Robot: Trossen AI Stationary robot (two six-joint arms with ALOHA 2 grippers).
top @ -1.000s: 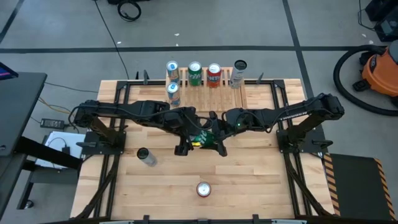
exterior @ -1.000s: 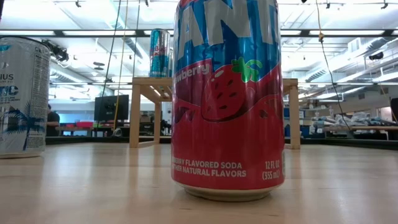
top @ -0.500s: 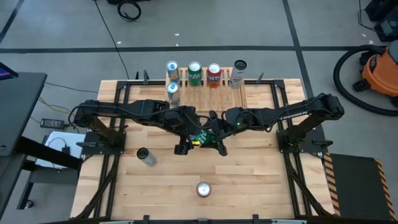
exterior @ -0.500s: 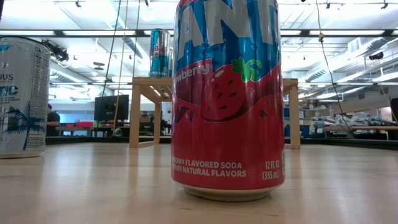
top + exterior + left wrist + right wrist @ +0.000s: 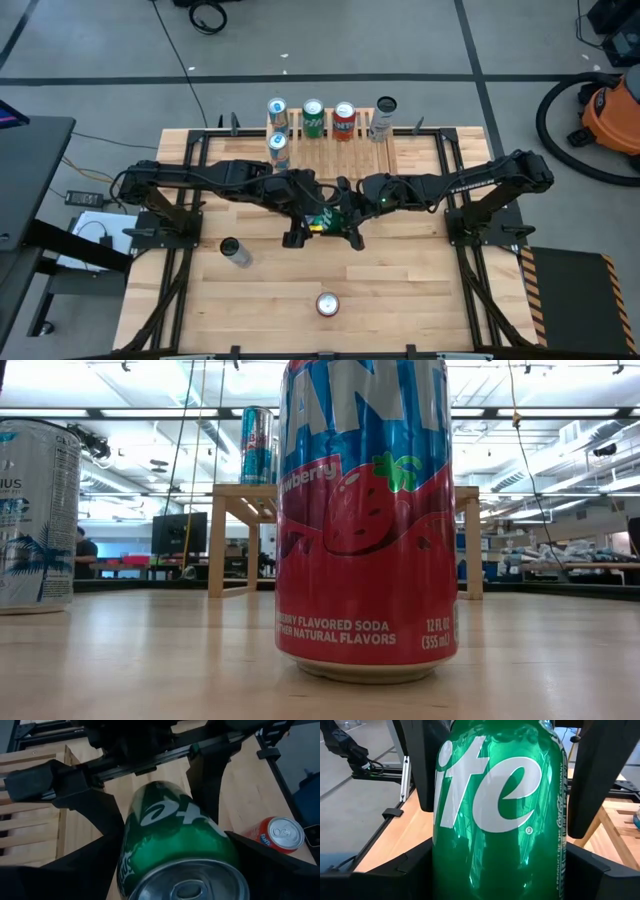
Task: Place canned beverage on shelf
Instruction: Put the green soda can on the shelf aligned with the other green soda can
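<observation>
Can: green can (image 5: 322,222), white lettering, silver top with pull tab; I see it mid-frame in the high view, between both end effectors.
Left end effector (image 5: 305,222): I read it as clamped on the green can; dark fingers (image 5: 95,815) flank its sides in the left wrist view.
Right end effector (image 5: 342,224): also closed around the same can; fingers (image 5: 597,775) pressed to either side in the right wrist view.
Shelf (image 5: 330,150): light slatted wood, upper centre of the high view; four cans on the back row, one blue can (image 5: 279,147) on the lower step.
Surface (image 5: 420,290): red strawberry soda can (image 5: 327,303) at lower centre, pale can (image 5: 236,252) at lower left.
</observation>
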